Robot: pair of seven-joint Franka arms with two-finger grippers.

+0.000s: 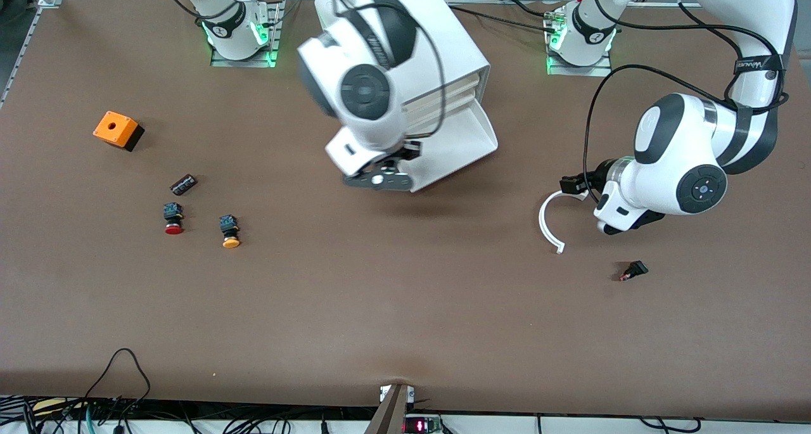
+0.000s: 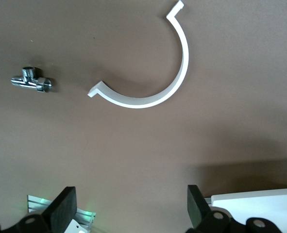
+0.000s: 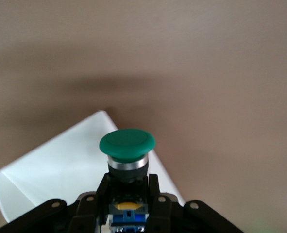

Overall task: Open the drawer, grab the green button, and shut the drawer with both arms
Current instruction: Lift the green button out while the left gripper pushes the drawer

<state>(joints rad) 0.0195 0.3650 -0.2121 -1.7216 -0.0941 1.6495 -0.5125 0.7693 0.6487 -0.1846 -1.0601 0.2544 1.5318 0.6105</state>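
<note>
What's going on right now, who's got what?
Right gripper over the open drawer, jaws shut on the green button. Left gripper open, waiting over the white curved piece. Nothing blocking the drawer front.

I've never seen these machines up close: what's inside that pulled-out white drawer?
The shown part of the drawer looks bare and white. The right hand, shut on the green button, hangs over its front corner; that arm covers the rest. The left hand waits open over the white curved piece.

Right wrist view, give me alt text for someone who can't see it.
The right gripper holds the green button by its black body, cap up, over a corner of the open white drawer and the brown table.
</note>
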